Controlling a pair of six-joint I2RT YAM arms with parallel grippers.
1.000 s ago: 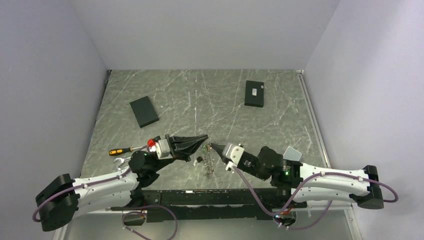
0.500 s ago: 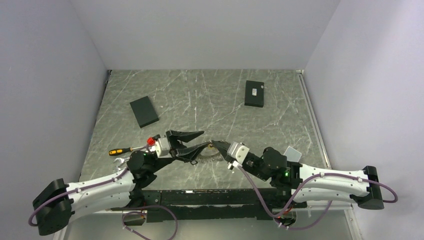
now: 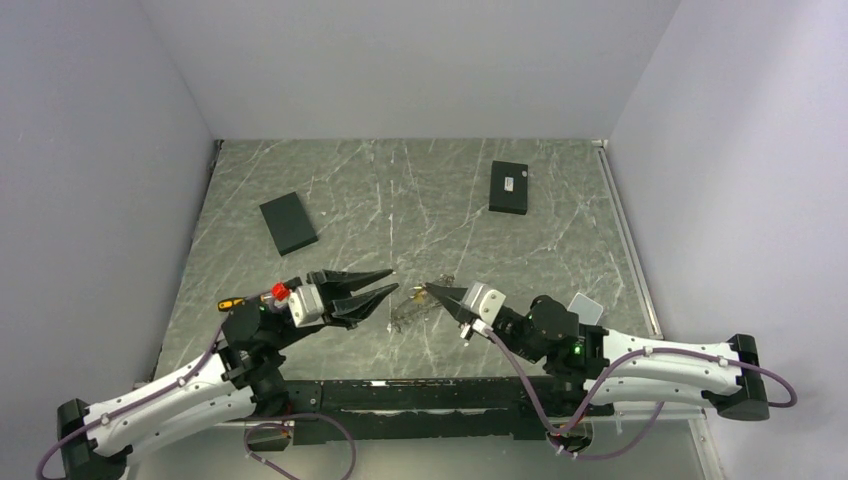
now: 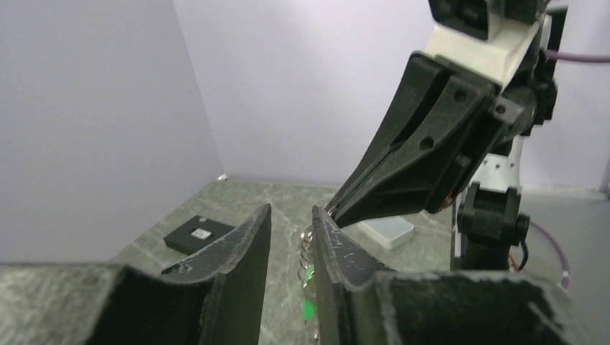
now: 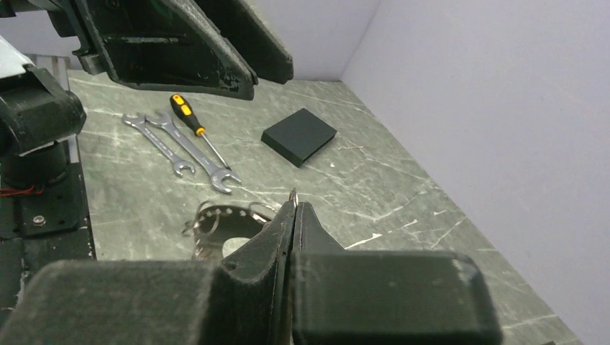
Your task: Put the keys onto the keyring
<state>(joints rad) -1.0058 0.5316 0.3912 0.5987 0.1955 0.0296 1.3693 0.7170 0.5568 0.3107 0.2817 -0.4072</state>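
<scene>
Top external view: on the marbled tabletop [image 3: 500,260], the left end effector [image 3: 393,280] hangs with jaws parted, gripping nothing, at 9 o'clock from the right end effector [image 3: 432,289]. That one is pinched tight on a thin loop of the keyring [image 3: 410,306], whose small keys [image 5: 216,213] trail toward 7 o'clock
</scene>
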